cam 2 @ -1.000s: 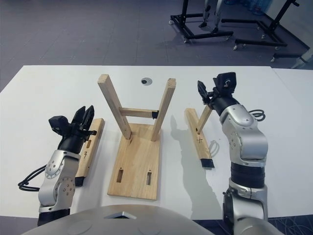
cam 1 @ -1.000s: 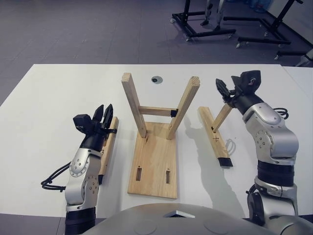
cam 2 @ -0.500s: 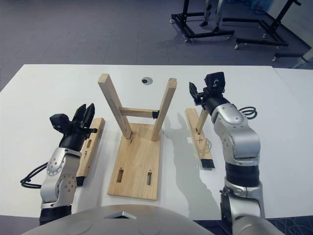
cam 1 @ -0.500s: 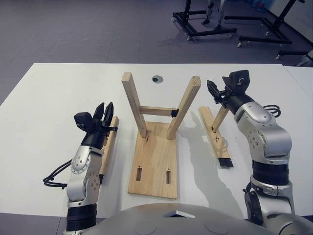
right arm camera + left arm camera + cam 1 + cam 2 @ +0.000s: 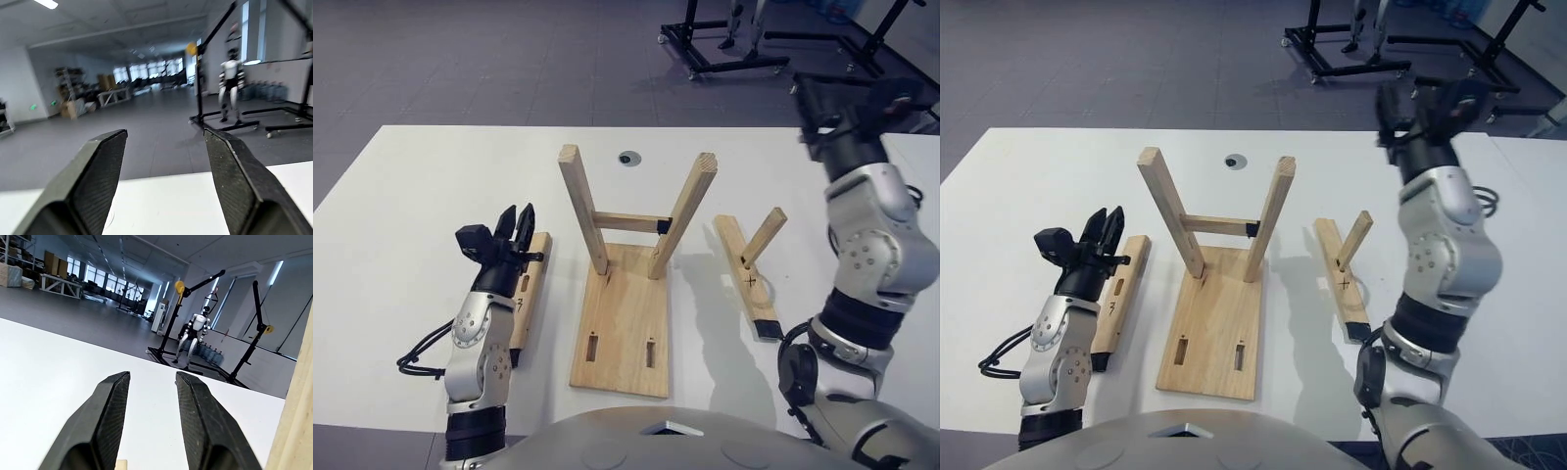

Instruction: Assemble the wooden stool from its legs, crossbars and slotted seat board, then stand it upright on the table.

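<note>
Right gripper (image 5: 165,133) raised high, fingers spread (empty), left gripper (image 5: 520,215) low over loose leg (image 5: 530,284), parted, holding nothing

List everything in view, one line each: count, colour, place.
table: one, white, under everything.
seat board: one, light wood, flat at centre.
upright legs: two, light wood, on the board's far end, crossbar between.
loose leg: one, light wood, left of board.
leg with crossbar: one, light wood, right of board.
wheeled stands: black, floor behind.
left gripper: one, black, open, over loose leg.
right gripper: one, black, open, raised high.
</note>
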`<state>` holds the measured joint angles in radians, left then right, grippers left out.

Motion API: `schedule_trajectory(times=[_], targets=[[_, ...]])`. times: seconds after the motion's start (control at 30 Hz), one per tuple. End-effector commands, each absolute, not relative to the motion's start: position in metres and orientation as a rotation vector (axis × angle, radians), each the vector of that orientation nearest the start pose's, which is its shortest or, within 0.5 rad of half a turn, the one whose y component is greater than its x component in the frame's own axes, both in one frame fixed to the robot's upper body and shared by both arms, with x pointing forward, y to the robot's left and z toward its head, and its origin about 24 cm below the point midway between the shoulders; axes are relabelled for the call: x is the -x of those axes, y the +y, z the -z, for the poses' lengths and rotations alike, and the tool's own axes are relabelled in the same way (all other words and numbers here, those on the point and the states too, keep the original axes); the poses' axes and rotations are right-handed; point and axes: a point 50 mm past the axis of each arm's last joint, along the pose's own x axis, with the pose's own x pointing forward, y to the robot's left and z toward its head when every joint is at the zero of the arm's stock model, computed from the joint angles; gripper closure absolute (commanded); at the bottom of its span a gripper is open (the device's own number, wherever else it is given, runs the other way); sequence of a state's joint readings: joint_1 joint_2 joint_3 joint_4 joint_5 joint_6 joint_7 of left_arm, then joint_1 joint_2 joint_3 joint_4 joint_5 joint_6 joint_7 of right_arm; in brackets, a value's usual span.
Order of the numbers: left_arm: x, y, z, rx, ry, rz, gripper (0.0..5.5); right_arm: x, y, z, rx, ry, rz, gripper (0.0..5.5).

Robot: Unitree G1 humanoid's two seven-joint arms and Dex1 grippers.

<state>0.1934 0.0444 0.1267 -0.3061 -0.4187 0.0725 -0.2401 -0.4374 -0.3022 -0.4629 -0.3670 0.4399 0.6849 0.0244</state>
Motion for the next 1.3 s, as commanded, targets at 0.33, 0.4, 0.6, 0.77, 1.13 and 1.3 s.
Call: schedule_trajectory(times=[0.33, 0.4, 0.6, 0.77, 1.13, 1.3], targets=[[-0.193, 0.169, -0.061, 0.364, -0.101, 0.061, 3.81, -0.174, -0.263, -0.076, -0.052, 0.355, -0.100, 1.64], [-0.192, 0.169, -0.061, 0.364, -0.097, 0.058, 3.81, -0.170, -0.252, -0.081, -0.044, 0.381, -0.140, 1.26], [-0.194, 0.167, -0.063, 0.348, -0.079, 0.106, 3.81, -0.167, -0.232, -0.067, -0.018, 0.531, -0.134, 1.17], [-0.204, 0.168, -0.067, 0.328, -0.060, 0.165, 3.81, -0.155, -0.221, -0.051, -0.045, 0.628, -0.102, 1.17], [-0.205, 0.166, -0.066, 0.335, -0.051, 0.165, 3.81, -0.164, -0.213, -0.049, 0.033, 0.710, -0.096, 2.21], [-0.205, 0.164, -0.062, 0.318, -0.038, 0.159, 3.81, -0.166, -0.221, -0.049, 0.078, 0.756, -0.088, 3.15]])
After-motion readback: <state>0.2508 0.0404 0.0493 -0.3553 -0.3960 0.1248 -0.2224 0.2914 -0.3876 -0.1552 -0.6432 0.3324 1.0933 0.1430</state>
